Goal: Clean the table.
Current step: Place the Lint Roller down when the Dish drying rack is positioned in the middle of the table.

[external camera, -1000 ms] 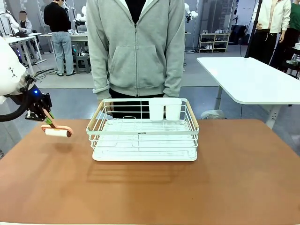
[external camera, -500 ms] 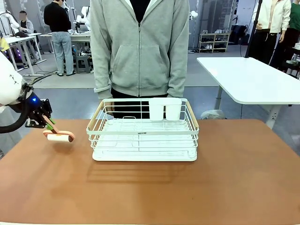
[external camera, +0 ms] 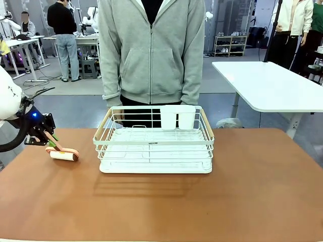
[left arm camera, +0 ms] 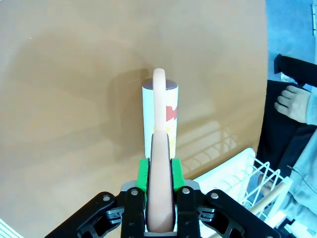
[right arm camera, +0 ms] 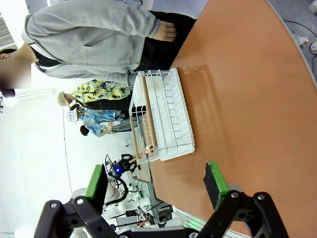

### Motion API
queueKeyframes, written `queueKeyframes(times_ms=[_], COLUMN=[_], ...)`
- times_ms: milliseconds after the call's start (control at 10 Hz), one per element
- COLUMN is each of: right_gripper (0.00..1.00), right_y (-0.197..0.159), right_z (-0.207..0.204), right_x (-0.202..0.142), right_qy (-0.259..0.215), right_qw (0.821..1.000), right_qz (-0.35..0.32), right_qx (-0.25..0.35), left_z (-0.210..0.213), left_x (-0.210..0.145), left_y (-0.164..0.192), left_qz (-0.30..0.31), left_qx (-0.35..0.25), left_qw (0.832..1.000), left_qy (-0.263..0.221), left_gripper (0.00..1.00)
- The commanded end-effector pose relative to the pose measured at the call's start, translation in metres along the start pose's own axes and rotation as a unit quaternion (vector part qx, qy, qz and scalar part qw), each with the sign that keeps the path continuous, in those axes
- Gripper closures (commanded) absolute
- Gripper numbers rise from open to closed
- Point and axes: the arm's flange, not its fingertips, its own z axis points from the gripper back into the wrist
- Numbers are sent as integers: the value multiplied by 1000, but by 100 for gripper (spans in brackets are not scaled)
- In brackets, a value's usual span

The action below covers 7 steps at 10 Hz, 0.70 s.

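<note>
One lint roller (left arm camera: 159, 116), red-marked, label unreadable

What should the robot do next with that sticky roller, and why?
Probably let go of it and leave it on the table. The left gripper has its green pads on both sides of the lint roller's pink handle, and the white roll looks to be down on the brown top beside the white dish rack. Opening the fingers fully and lifting away would finish setting it down.
</note>
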Motion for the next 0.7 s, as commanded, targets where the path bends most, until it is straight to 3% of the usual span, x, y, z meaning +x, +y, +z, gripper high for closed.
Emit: queueKeyframes(times_ms=[0,200,500,600], right_gripper=[0,0,0,0], right_y=[3,3,3,3], right_z=[1,1,1,1], right_x=[0,0,0,0], right_qy=[-1,-1,-1,-1], right_qw=[1000,1000,1000,1000], right_qz=[0,0,0,0], right_qx=[1,1,1,1], left_z=[0,7,26,33], left_x=[-3,-5,-8,-11], left_y=[23,30,49,56], left_qz=[-8,-14,-10,-12], left_qx=[3,1,29,36], left_qw=[1000,1000,999,999], left_qy=[-7,-10,-21,-19], left_gripper=[32,0,3,0])
